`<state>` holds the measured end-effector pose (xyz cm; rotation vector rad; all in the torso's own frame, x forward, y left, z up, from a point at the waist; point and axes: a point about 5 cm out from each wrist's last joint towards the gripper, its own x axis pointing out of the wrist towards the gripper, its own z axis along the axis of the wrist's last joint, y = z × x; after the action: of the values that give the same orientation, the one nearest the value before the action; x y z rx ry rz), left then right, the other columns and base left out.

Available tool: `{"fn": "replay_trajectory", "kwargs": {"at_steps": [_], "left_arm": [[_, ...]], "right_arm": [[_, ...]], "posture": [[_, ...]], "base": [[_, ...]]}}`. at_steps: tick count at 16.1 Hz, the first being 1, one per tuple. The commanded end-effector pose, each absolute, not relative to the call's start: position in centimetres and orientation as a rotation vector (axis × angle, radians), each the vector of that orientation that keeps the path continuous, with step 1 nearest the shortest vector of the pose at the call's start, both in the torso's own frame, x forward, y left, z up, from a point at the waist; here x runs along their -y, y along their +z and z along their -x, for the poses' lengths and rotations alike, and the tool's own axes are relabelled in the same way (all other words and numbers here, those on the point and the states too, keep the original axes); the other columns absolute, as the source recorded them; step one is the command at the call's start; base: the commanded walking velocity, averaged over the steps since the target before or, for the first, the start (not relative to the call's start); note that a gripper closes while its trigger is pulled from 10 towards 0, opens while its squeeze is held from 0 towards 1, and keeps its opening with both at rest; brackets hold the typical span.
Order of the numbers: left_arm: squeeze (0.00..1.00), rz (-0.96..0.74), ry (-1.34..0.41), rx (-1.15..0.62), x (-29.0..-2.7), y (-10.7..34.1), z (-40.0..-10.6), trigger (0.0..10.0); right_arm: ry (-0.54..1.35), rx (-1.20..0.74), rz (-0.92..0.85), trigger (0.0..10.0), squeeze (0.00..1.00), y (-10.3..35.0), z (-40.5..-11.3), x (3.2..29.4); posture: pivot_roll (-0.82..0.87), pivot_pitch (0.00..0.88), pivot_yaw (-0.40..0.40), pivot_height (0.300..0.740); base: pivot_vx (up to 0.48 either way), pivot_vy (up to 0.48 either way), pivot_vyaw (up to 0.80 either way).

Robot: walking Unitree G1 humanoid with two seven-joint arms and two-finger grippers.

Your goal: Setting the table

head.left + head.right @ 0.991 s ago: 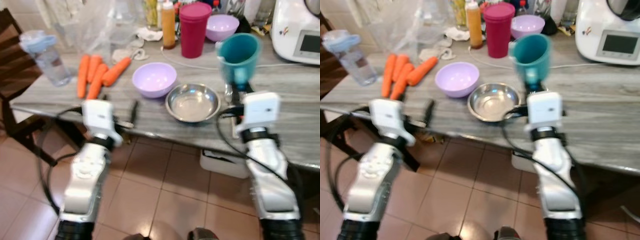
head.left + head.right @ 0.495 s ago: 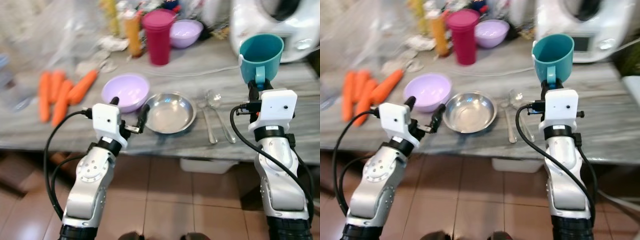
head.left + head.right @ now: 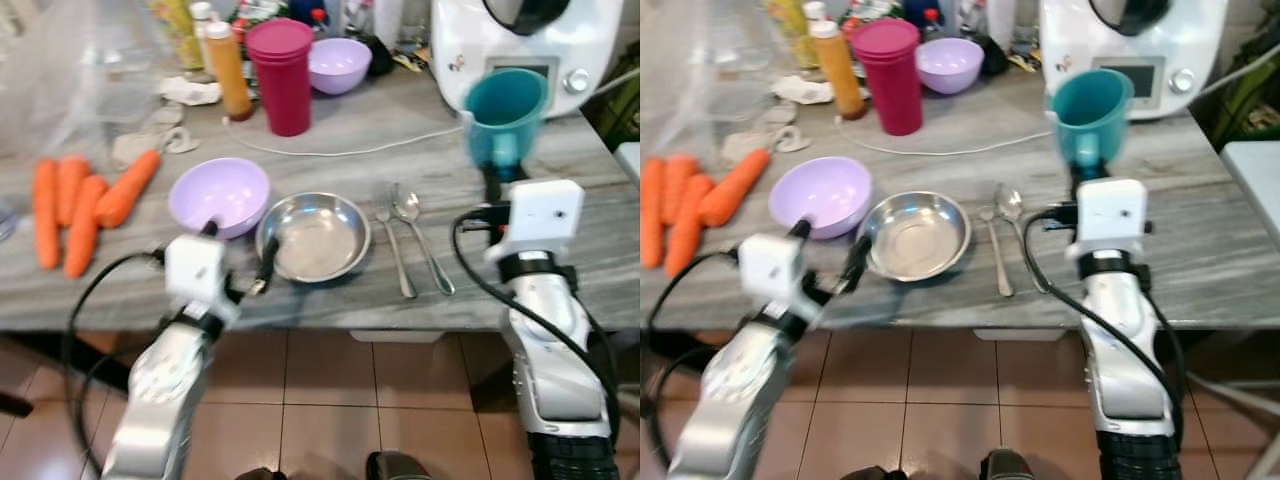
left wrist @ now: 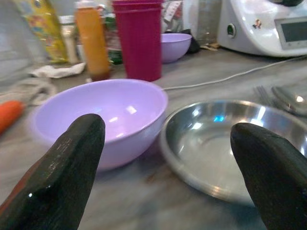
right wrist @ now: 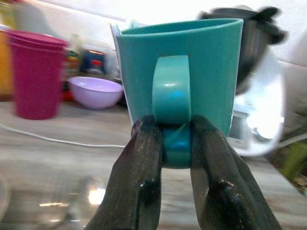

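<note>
The right gripper [image 5: 168, 143] is clamped on the handle of a teal mug [image 3: 505, 112], its two black fingers [image 5: 139, 182] pinching the loop from both sides. The mug is plain, smooth plastic, upright with its mouth up, held in the air above the right part of the table [image 3: 600, 260], in front of a white kitchen machine [image 3: 500, 40].

The left gripper [image 3: 238, 268] hangs at the table's near edge with its fingers [image 4: 67, 177] spread wide apart and holding nothing, pointing at the gap between a lilac bowl [image 3: 218, 196] and a steel bowl [image 3: 313, 237].

On the grey, wood-grained tabletop there are two lilac bowls: the near one, matte and round, just beside the shallow, shiny steel bowl, and a second bowl [image 3: 340, 64] at the back. One fork [image 3: 393, 250] and one spoon [image 3: 422, 243], both of metal, lie side by side just right of the steel bowl. Four carrots [image 3: 85, 205] lie at the left. A tall magenta cup [image 3: 281, 75] with a lid stands at the back, an orange bottle [image 3: 227, 70] beside it. A thin white cord [image 3: 340, 152] runs across the table behind the bowls.
</note>
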<state>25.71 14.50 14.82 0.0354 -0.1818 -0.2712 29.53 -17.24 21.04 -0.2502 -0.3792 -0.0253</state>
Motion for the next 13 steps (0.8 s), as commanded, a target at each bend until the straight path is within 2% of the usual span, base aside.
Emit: {"fn": "replay_trajectory", "kwargs": {"at_steps": [1,5,8,13], "left_arm": [[0.0,-0.048,-0.32,0.192,-14.9,14.9,-24.9,10.0],[0.0,-0.06,-0.434,0.156,-14.7,14.3,-23.7,10.0],[0.0,-0.059,-0.519,0.141,-14.4,14.4,-23.2,10.0],[0.0,-0.06,-0.538,0.145,-14.1,14.7,-22.9,10.0]], "right_arm": [[0.012,0.419,0.242,10.0,0.0,22.0,-29.7,17.2],[0.104,0.376,0.18,10.0,0.0,21.7,-31.1,17.7],[0.191,0.355,0.134,10.0,0.0,22.1,-33.2,17.8],[0.29,0.369,0.112,10.0,0.0,23.2,-35.8,16.9]], "posture": [[-0.17,0.192,0.066,0.74],[-0.15,0.221,0.076,0.74],[-0.13,0.245,0.088,0.74],[-0.11,0.277,0.094,0.74]], "base": [[0.0,0.0,0.0],[0.0,0.0,0.0],[0.0,0.0,0.0],[0.0,0.0,0.0]]}}
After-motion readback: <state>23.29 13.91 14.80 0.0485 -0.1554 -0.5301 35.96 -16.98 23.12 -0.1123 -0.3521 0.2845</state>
